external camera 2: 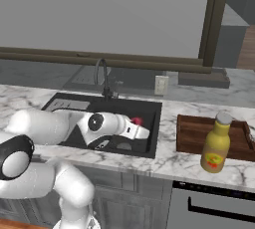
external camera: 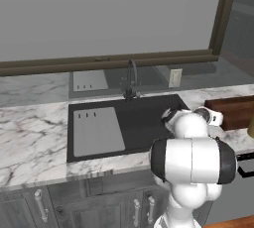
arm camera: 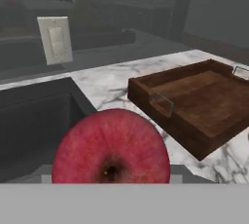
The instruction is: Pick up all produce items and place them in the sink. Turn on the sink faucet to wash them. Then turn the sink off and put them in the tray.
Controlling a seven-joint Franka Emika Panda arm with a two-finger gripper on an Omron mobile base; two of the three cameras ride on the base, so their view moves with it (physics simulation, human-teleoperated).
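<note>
A glossy red apple [arm camera: 111, 147] fills the lower middle of the hand view, close to the camera and covering the fingertips. In the right base view the apple [external camera 2: 135, 121] sits at the tip of my gripper [external camera 2: 138, 124], which is shut on it over the right part of the black sink [external camera 2: 149, 104]. The dark gooseneck faucet [external camera 2: 102, 76] stands behind the basin, apart from my hand. The reddish-brown wooden tray [external camera 2: 191, 133] lies on the marble counter right of the sink, and the hand view looks across at the tray [arm camera: 204, 101].
A yellow bottle [external camera 2: 216, 143] stands at the tray's front edge. A light-grey slotted panel [external camera: 96, 130] covers the sink's left part. A wall outlet [arm camera: 55, 40] sits behind the counter. My own arm crosses the sink's front rim.
</note>
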